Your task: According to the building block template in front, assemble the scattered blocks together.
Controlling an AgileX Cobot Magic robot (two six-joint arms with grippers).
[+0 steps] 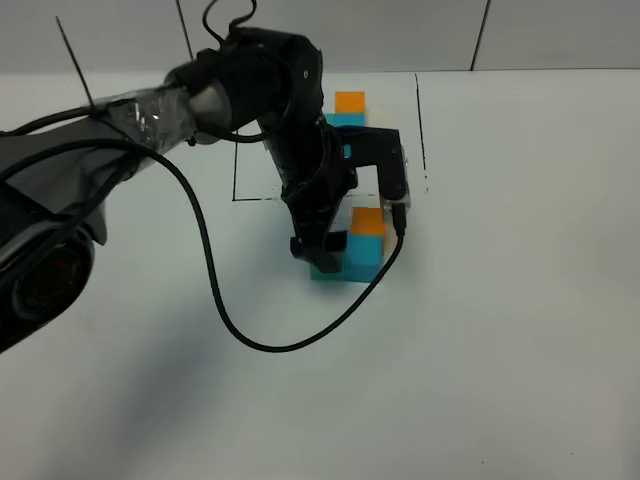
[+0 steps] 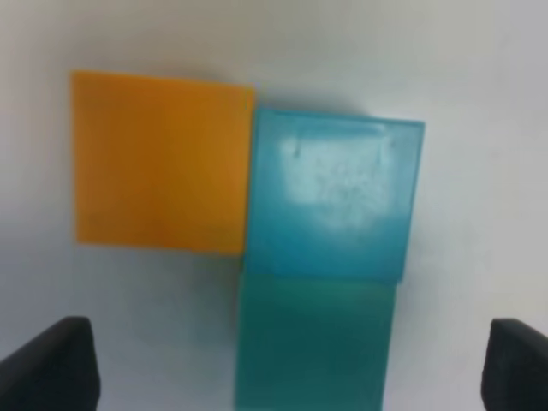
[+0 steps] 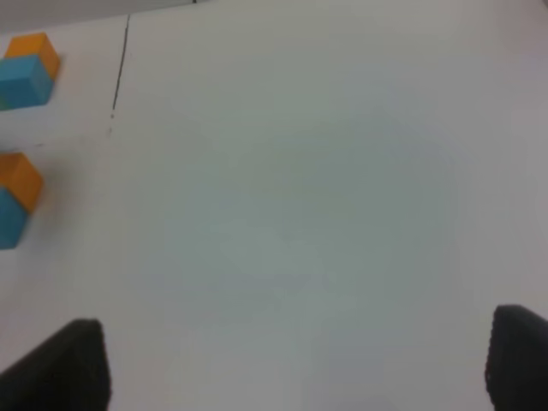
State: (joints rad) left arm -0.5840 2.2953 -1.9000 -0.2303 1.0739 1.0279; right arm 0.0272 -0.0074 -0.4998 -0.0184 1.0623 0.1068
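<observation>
The scattered blocks lie touching in an L: orange block [image 1: 368, 221], blue block [image 1: 362, 255], teal-green block [image 1: 322, 271], the last partly hidden by my left gripper [image 1: 320, 250]. In the left wrist view the orange block [image 2: 163, 163] sits beside the blue block [image 2: 334, 197], with the teal-green block [image 2: 312, 342] below the blue block. My left gripper [image 2: 287, 360] is open above them, its fingers [image 2: 51, 364] wide to either side of the teal-green block. The template [image 1: 348, 110] sits behind, inside a drawn black frame [image 1: 420, 130]. My right gripper [image 3: 291, 351] is open and empty over bare table.
The left arm's black cable [image 1: 215, 290] loops over the table in front of the blocks. The right wrist view shows the template [image 3: 26, 64], the frame line [image 3: 120, 68] and the edge of the assembled blocks [image 3: 13, 193]. The table is white.
</observation>
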